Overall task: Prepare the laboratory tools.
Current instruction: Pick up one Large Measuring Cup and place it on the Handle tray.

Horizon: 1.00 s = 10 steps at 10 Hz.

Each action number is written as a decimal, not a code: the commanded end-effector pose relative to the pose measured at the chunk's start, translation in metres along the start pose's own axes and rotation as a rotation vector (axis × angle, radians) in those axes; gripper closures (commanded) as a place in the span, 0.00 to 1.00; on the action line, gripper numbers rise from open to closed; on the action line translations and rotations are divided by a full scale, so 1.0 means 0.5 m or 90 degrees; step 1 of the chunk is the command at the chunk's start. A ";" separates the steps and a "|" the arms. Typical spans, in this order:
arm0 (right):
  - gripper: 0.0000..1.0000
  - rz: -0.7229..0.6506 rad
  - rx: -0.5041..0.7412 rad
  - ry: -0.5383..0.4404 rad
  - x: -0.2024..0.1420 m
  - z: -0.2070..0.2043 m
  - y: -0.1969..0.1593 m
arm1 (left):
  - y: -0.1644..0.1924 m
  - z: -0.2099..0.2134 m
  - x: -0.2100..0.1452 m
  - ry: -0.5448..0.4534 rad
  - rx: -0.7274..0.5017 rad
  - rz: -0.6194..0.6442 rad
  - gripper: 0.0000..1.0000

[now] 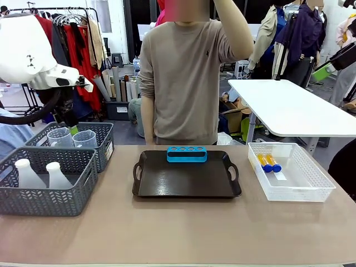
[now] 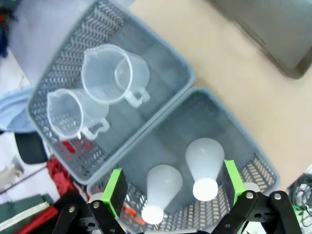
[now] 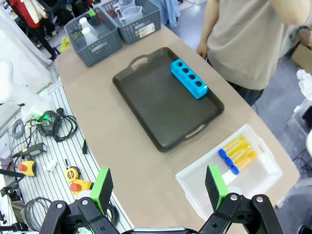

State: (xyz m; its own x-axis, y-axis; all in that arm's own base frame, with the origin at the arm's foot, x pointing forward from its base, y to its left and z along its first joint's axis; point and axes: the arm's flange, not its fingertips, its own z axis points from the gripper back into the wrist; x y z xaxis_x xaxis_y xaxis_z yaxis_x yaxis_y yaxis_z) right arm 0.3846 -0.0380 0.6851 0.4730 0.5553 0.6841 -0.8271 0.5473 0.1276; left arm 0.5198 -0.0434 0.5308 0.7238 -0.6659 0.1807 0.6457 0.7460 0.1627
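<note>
A conical flask [image 2: 204,163] is seen at lower centre, just beside its twin [image 2: 161,192] in a grey basket [image 2: 261,168], under the wide-spread left gripper [image 2: 173,187], so the twin or the near wall could be struck by a descending finger, bare basket floor being left toward the frame's top; the right gripper [image 3: 158,186] is likewise spread.

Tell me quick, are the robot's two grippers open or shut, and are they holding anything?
Left gripper: open, empty, above the flasks.
Right gripper: open, empty, high over the table.
</note>
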 end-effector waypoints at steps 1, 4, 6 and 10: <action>0.00 0.006 0.004 -0.008 0.003 0.000 0.002 | 0.013 -0.048 0.051 0.101 0.008 0.074 0.00; 0.00 0.006 0.004 -0.008 0.003 0.000 0.002 | 0.035 -0.148 0.100 0.116 -0.004 0.149 0.00; 0.00 0.006 0.004 -0.008 0.003 0.000 0.002 | 0.057 -0.206 0.113 0.086 -0.005 0.211 0.00; 0.00 0.006 0.004 -0.008 0.003 0.000 0.002 | 0.096 -0.263 0.111 0.109 0.010 0.265 0.00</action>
State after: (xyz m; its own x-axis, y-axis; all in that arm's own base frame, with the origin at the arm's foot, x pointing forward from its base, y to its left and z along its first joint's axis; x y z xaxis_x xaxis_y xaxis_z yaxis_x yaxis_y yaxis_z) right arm 0.3846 -0.0381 0.6850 0.4735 0.5553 0.6837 -0.8269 0.5476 0.1280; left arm 0.6172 -0.0466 0.4279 0.9407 -0.3312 0.0731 0.3220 0.9398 0.1146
